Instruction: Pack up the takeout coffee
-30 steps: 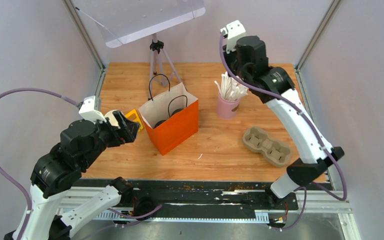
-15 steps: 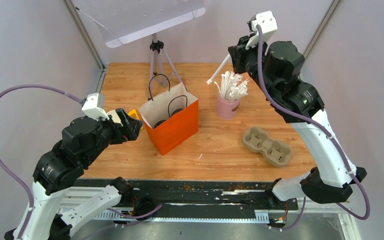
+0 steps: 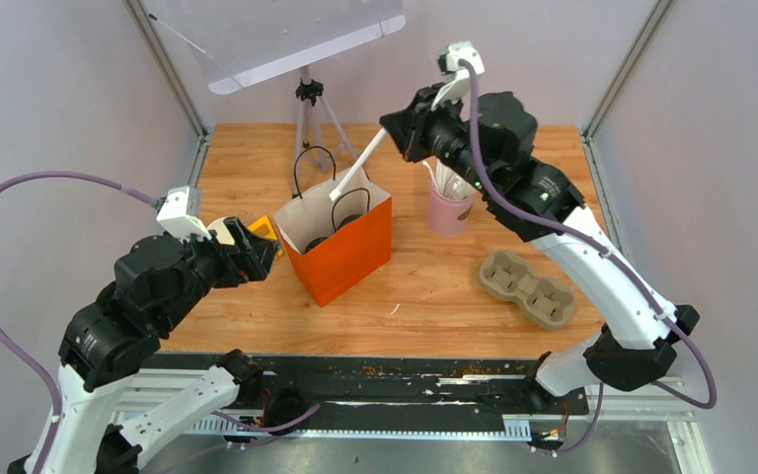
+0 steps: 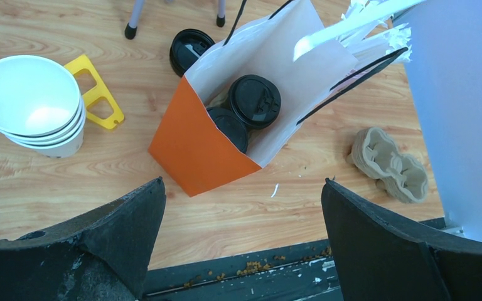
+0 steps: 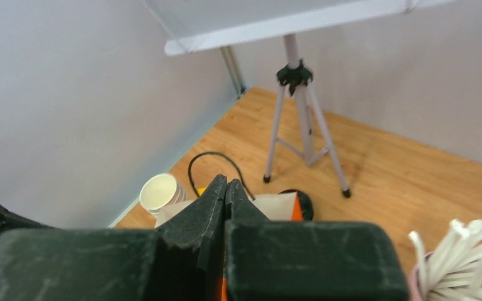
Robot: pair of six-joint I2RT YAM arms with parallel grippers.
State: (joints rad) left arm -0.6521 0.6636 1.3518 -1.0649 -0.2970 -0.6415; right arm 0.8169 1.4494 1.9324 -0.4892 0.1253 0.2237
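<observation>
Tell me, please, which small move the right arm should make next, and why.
Probably lower the straw into the orange bag, then release. The right gripper is shut on it, and it slants toward the bag's open mouth, where two lidded cups stand.

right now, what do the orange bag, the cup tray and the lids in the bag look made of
Orange bag: likely matte paper; crisp folds, white inside.
Cup tray: looks like moulded pulp; rough beige surface.
Lids: probably plastic; black, faint sheen, moulded ridges.
</observation>
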